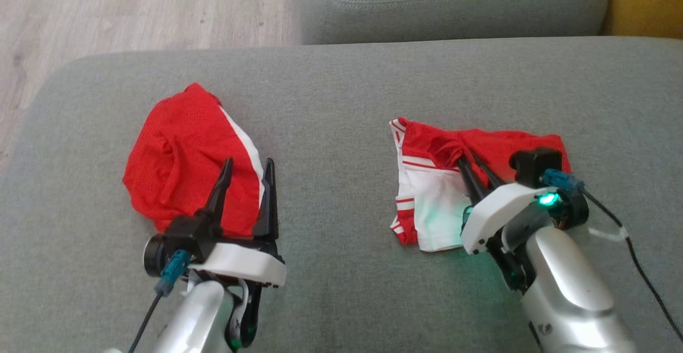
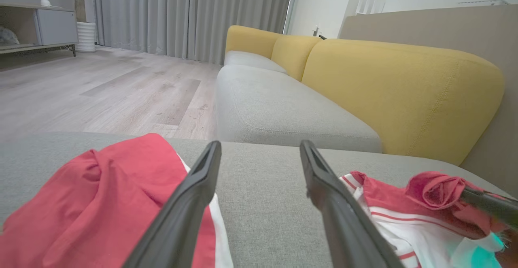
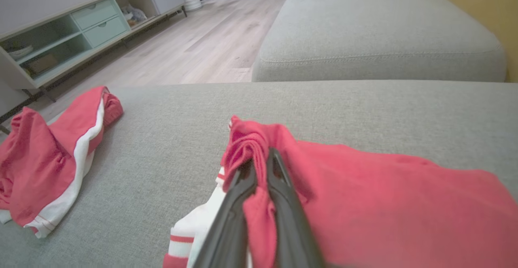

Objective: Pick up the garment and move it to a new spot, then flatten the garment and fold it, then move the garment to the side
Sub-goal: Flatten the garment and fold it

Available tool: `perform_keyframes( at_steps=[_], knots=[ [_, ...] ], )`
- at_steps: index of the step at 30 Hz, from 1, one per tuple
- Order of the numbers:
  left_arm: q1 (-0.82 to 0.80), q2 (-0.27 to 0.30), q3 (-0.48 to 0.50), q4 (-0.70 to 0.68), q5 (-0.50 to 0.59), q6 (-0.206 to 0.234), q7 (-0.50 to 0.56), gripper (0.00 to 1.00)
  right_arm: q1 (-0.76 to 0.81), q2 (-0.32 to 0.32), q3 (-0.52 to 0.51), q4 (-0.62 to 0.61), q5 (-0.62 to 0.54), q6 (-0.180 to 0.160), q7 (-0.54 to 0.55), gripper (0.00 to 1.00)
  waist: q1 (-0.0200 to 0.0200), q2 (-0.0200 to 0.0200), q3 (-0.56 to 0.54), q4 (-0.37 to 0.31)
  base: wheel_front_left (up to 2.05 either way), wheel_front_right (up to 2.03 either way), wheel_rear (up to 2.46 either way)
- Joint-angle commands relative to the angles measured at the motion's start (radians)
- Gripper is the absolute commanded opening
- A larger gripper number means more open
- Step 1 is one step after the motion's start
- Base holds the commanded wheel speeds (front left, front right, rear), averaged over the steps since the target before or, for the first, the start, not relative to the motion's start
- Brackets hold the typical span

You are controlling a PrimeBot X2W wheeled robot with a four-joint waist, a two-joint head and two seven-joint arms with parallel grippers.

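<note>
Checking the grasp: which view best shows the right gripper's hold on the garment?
Right wrist view: the right gripper is shut on the garment, red cloth bunched between its fingers. Head view shows it from above; left wrist view, a fingertip.

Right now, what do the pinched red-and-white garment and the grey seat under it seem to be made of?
The garment, shut in the right gripper: thin, soft, matte cloth, perhaps sports jersey; it gathers into small folds. The grey seat: matte woven upholstery, probably over padding; a fine weave shows and its edges are rounded.
</note>
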Motion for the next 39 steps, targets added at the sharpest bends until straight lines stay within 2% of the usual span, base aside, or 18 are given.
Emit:
perform_keyframes(
  at_steps=[1,13,14,15,20,24,28,32,36,39],
  knots=[
    [-0.029,0.012,0.025,-0.034,-0.003,0.000,-0.002,1.00,-0.052,0.011,0.025,-0.023,0.008,-0.001,-0.018,0.00,0.0000,0.0000,0.004,0.004,0.00,0.00,0.00],
    [-0.034,0.007,0.019,-0.030,-0.010,0.005,-0.005,1.00,-0.107,0.011,0.112,0.116,0.068,-0.001,-0.102,0.00,0.0000,0.0000,0.017,0.019,0.00,0.00,0.00],
    [-0.035,0.007,0.018,-0.029,-0.011,0.004,-0.005,1.00,-0.106,0.011,0.127,0.125,0.067,-0.001,-0.107,0.40,0.0000,0.0000,0.017,0.019,0.00,0.00,0.00],
    [-0.036,0.008,0.018,-0.028,-0.012,0.004,-0.005,1.00,-0.101,0.011,0.140,0.129,0.083,-0.001,-0.111,1.00,0.0000,0.0000,0.016,0.020,0.00,0.00,0.00],
    [-0.035,0.010,0.018,-0.018,-0.016,0.004,-0.006,1.00,-0.075,0.011,0.276,0.093,0.192,-0.001,-0.109,1.00,0.0000,0.0000,0.005,0.019,0.00,0.00,0.00],
    [-0.031,0.010,0.019,-0.015,-0.020,0.007,-0.007,1.00,-0.094,0.011,0.279,0.076,0.218,-0.001,-0.161,1.00,0.0000,0.0000,-0.009,0.014,0.00,0.00,0.00],
    [-0.022,0.011,0.024,-0.021,-0.023,0.011,-0.009,1.00,-0.123,0.011,0.169,0.091,0.151,-0.001,-0.246,1.00,0.0000,0.0000,-0.023,0.003,0.00,0.00,0.00],
    [-0.010,0.010,0.034,-0.032,-0.026,0.018,-0.011,1.00,-0.109,0.010,-0.018,0.076,0.008,-0.001,-0.280,1.00,0.0000,0.0000,-0.028,-0.009,0.00,0.00,0.00],
    [0.004,0.009,0.047,-0.039,-0.020,0.019,-0.013,1.00,-0.033,0.002,-0.172,-0.018,-0.115,-0.001,-0.285,1.00,0.0000,0.0000,-0.027,-0.017,0.00,0.00,0.00],
    [0.020,0.007,0.070,-0.053,-0.002,0.022,-0.014,1.00,0.055,0.003,-0.245,-0.106,-0.180,-0.001,-0.285,1.00,0.0000,0.0000,-0.026,-0.021,0.00,0.00,0.00]
  ],
)
